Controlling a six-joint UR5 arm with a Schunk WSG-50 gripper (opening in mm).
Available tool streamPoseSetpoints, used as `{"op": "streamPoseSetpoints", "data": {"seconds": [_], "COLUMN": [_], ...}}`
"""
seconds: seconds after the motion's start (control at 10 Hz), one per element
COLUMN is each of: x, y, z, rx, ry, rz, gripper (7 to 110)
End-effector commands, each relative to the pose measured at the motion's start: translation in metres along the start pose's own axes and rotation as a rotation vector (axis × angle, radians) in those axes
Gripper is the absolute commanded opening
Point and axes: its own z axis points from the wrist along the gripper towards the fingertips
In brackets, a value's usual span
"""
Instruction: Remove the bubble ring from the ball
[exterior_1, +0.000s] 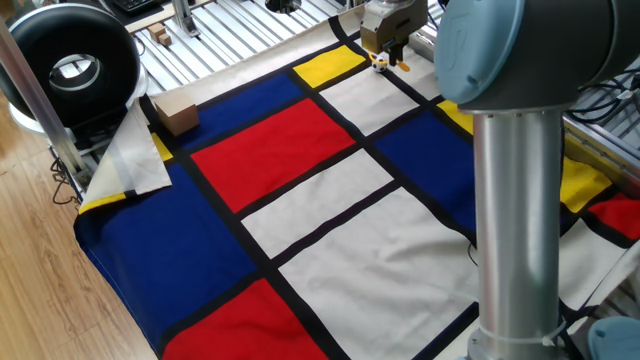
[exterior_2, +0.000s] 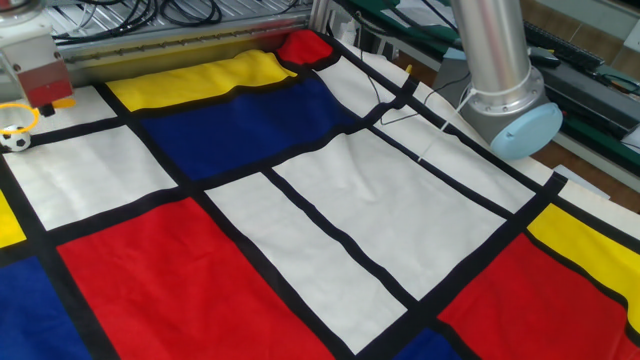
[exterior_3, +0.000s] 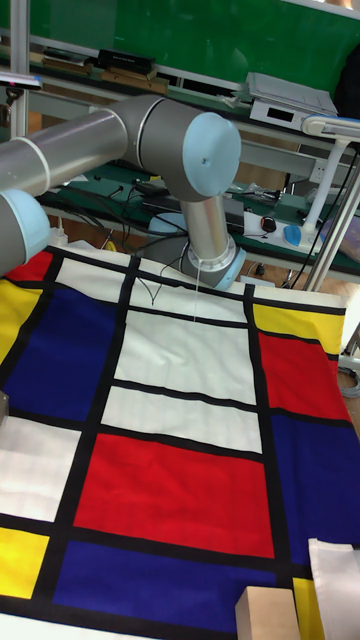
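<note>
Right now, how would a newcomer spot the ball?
Find the gripper at the far left edge of the colour-block cloth. Just below it, on a white panel, sits the ball: tiny, white with black patches, unlike the thin orange-yellow bubble ring above it.

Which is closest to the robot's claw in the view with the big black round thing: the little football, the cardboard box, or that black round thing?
From the gripper:
1. The ball, right under it on the cloth's far edge.
2. The cardboard box, well off to the left.
3. The black round device, farther left still, beyond the box.
</note>
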Motion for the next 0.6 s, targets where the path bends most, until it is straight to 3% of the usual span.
{"op": "streamPoseSetpoints", "data": {"seconds": [0.0, 0.2, 0.5], "x": [0.008, 0.019, 0.019], "y": [0.009, 0.031, 0.055], "z": [-0.02, -0.027, -0.029], "rx": [-0.023, -0.093, -0.111], "ry": [0.018, 0.032, 0.016], "rz": [0.021, 0.049, 0.077], "gripper": [7, 7, 7]}}
